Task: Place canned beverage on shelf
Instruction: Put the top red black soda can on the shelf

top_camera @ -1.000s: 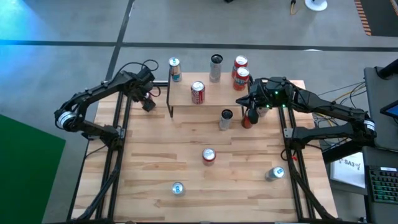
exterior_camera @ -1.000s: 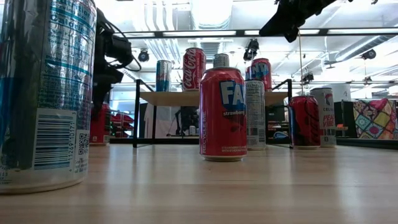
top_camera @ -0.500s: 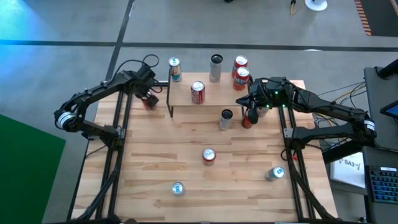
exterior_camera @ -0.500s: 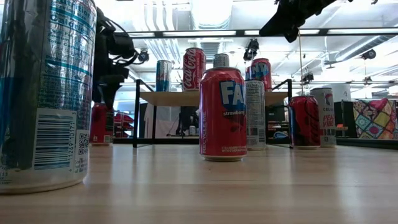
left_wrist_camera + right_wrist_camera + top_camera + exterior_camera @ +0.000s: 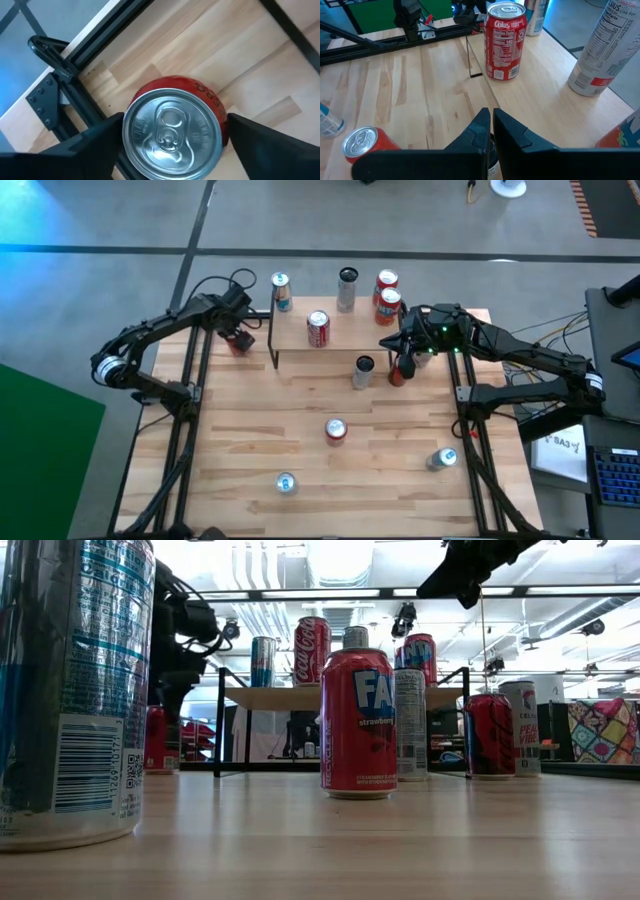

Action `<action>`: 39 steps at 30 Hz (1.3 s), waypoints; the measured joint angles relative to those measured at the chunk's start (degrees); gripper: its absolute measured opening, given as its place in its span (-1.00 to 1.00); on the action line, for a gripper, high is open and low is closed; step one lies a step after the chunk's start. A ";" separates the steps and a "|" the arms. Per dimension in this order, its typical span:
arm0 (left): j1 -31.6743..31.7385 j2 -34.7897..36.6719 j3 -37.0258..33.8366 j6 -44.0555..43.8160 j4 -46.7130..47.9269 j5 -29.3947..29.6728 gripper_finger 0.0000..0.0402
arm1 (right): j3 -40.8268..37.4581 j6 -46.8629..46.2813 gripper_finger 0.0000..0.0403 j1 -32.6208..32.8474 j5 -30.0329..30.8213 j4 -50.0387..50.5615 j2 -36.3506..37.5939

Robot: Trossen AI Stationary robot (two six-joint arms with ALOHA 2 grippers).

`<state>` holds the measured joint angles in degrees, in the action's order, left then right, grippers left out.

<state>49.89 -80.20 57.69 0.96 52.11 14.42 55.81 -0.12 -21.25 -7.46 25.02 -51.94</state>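
Left gripper (image 5: pixel 172 137) straddles red can (image 5: pixel 238 340) standing at table's far-left edge, just left of shelf (image 5: pixel 350 330); jaws spread, not yet touching; can likely rigid, smooth, slippery; grip mid-wall; right gripper (image 5: pixel 491 131) pressed together, empty.

Overhead camera looking down at a slant on the tabletop (image 5: pixel 300 420); low camera sighting level across it; wrist cameras peering close. Overhead and low cameras sharing the shelf (image 5: pixel 330 330) at 12 o'clock.
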 joint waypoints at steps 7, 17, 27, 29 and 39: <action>0.00 0.09 -0.02 -0.40 0.34 0.22 0.39 | 0.00 0.07 -0.94 0.00 0.06 -0.02 0.00; -0.01 0.43 -0.05 -0.64 2.18 0.22 0.39 | 0.00 0.11 -0.94 0.00 0.06 0.00 0.00; -0.23 2.61 4.44 -2.34 9.71 -0.15 0.39 | 0.00 0.11 -0.94 0.00 0.04 -0.02 0.00; -0.41 2.92 5.69 -2.35 11.25 -0.08 0.39 | 0.00 0.11 -0.94 0.00 0.04 -0.02 0.00; -3.24 5.17 14.57 -2.08 17.55 0.15 0.39 | 0.00 0.73 -0.94 0.00 -0.01 -0.01 0.00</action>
<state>46.64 -75.04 72.26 -1.13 69.66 14.57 55.81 0.61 -21.26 -7.46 25.00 -51.94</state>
